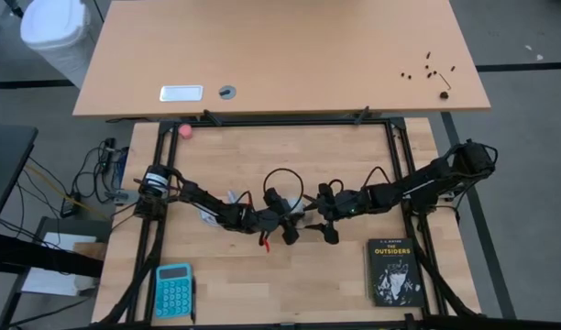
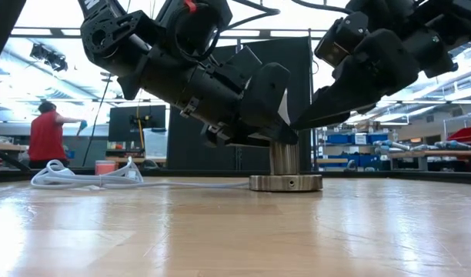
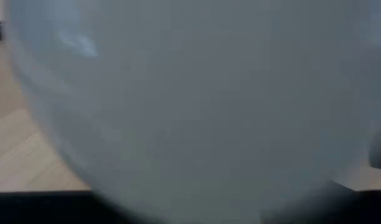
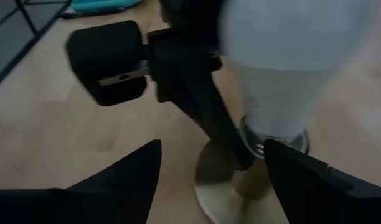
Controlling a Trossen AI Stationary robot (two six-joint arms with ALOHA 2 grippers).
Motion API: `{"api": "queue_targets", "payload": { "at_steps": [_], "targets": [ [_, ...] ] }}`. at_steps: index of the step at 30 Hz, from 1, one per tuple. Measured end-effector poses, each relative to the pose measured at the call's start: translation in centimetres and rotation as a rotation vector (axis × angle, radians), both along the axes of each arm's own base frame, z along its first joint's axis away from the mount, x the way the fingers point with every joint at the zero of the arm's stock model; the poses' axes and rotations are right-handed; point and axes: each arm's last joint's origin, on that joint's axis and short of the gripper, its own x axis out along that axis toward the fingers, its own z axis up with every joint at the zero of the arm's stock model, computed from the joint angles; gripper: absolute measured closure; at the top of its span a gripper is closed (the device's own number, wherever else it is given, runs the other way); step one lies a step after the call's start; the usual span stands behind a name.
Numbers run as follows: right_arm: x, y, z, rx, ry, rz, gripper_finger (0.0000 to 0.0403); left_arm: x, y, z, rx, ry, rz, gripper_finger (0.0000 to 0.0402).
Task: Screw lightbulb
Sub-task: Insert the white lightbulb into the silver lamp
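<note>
The lightbulb stands upright in the metal socket at mid-table, the socket clamped in the left gripper. The right gripper sits just beside it, fingers spread either side of the socket, holding nothing

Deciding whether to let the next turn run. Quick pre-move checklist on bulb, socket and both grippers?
1. Bulb upright, base in the socket: ok.
2. Left gripper shut on socket: ok, its finger lies against the stem.
3. Right gripper open, fingers either side of the socket, touching nothing: ok.
4. Socket flat on the table: ok.
5. Cord lies slack, away from the arms: ok.
6. Thread depth: cannot tell.
</note>
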Motion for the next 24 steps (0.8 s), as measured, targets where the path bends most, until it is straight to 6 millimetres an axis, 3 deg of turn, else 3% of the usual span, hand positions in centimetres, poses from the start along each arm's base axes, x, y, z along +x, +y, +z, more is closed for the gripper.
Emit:
{"api": "queue_targets", "payload": {
  "at_steps": [13,24],
  "targets": [
    [-1.0,0.7,-0.1,0.080,0.089,0.011,0.0118,0.0,0.0,0.0,-0.007,-0.001,-0.003,0.0223],
    [-2.6,0.4,2.6,0.026,0.033,-0.118,0.0122,0.0,0.0,0.0,0.028,0.014,-0.022,0.0223]
  ]
}}
